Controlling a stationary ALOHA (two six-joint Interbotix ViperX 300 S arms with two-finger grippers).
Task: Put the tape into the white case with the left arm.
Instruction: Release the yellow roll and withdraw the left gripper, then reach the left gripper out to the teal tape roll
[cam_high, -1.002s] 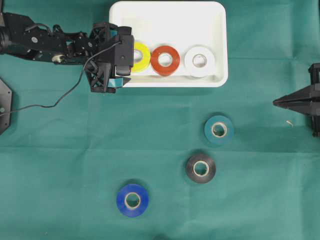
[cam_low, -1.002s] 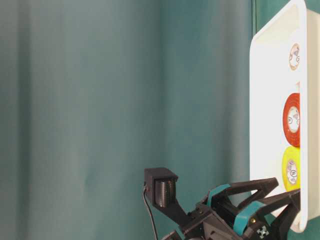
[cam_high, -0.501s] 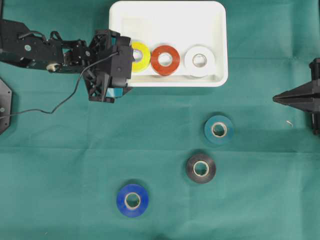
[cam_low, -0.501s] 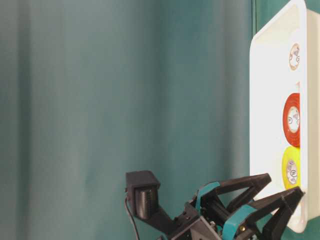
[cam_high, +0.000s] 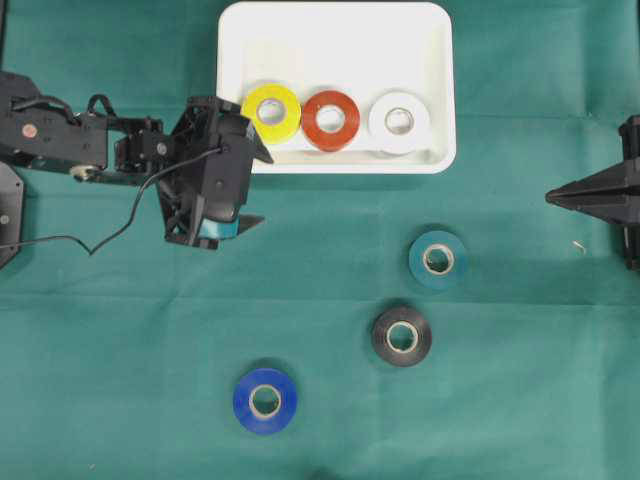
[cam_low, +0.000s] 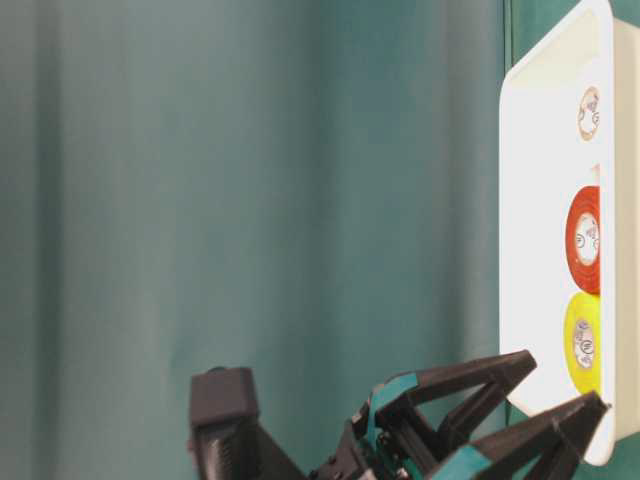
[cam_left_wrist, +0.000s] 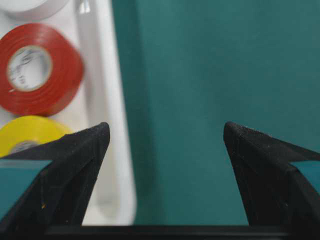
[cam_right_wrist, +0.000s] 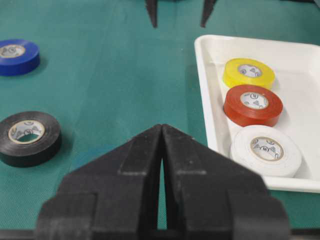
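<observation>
The white case (cam_high: 438, 90) looked like smooth, faintly glossy plastic; the green table cover (cam_high: 120, 380) was matt cloth. The left gripper's fingertips (cam_left_wrist: 75, 165) were black, finely grainy plastic.

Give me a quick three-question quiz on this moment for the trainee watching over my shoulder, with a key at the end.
1. How many tape rolls lie in the white case, and in which colours?
2. True or false: the left gripper is shut on a roll.
3. Which loose roll lies nearest the case: A) blue roll, B) black roll, C) teal roll?

Key
1. Three: the yellow roll, red roll and white roll, in one row along the case's near side.
2. False. In the left wrist view its fingers stand wide apart with the white case's edge and green cloth between them.
3. C.
</observation>
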